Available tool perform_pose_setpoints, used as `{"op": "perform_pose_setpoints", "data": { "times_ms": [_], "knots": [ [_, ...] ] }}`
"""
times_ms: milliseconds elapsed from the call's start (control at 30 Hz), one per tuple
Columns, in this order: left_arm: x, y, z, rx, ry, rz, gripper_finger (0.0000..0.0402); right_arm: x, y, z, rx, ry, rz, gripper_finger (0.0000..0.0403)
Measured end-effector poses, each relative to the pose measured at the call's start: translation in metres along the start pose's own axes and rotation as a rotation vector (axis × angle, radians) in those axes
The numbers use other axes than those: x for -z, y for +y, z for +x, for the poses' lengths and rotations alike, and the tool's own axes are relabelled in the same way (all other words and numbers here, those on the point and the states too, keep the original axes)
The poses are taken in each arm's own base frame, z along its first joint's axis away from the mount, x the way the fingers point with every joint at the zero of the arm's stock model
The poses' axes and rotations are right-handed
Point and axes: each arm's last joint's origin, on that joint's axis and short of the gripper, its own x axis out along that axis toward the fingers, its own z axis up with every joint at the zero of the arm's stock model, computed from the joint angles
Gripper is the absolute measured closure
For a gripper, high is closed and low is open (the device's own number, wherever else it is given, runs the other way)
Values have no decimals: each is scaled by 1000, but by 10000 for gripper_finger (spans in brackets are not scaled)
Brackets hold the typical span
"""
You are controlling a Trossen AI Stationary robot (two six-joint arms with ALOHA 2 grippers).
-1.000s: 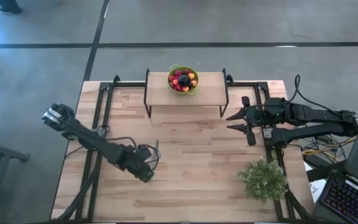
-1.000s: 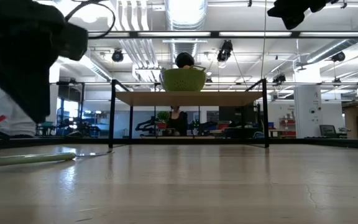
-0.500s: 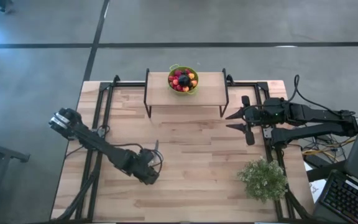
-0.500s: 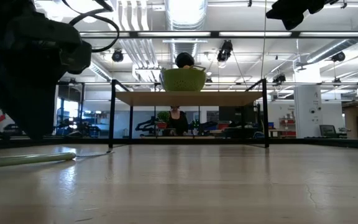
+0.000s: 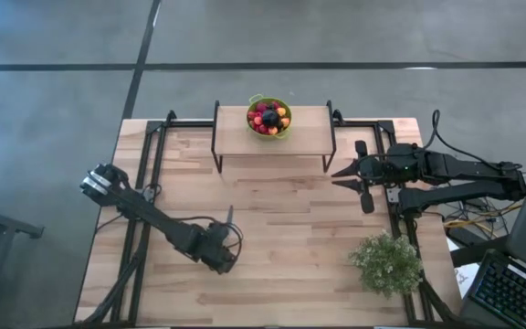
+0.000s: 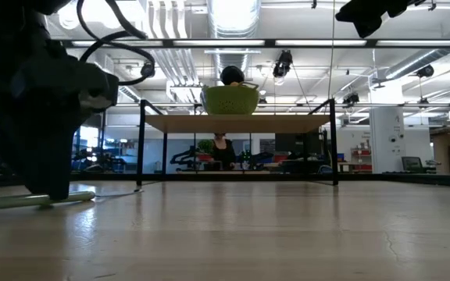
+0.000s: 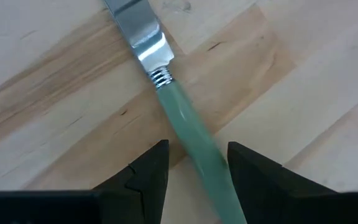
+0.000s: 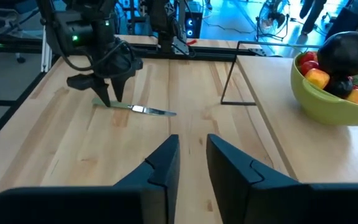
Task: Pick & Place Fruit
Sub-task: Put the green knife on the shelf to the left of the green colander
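The fruit sits heaped in a green bowl on the small shelf at the counter's far edge, untouched. The left gripper is down at the knife, fingers apart astride its green handle. Closing on it looks next. The right gripper hovers near the right edge, fingers slightly apart.

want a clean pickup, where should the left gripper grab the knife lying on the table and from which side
Grip the knife by its green handle, coming straight down from above. It lies flat on the table, and the handle is thicker than the thin metal blade, so the fingers have more to close on. The left gripper already hangs over it, open, one finger each side of the handle.
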Motion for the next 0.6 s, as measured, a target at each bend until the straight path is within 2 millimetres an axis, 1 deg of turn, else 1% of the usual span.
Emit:
{"op": "perform_pose_setpoints", "data": {
  "times_ms": [167, 267, 367, 600],
  "knots": [
    [1, 0, 5, -15, 1, 10, 232, 0, 0, 0, 0, 1, 1, 346],
    [1, 0, 6, -20, 1, 23, 242, 0, 0, 0, 0, 2, 0, 354],
    [1, 0, 6, -26, 0, 29, 267, 0, 0, 0, 0, 2, 0, 361],
    [1, 1, 7, -22, -10, 58, 346, 0, 0, 0, -1, 2, 1, 369]
  ]
}}
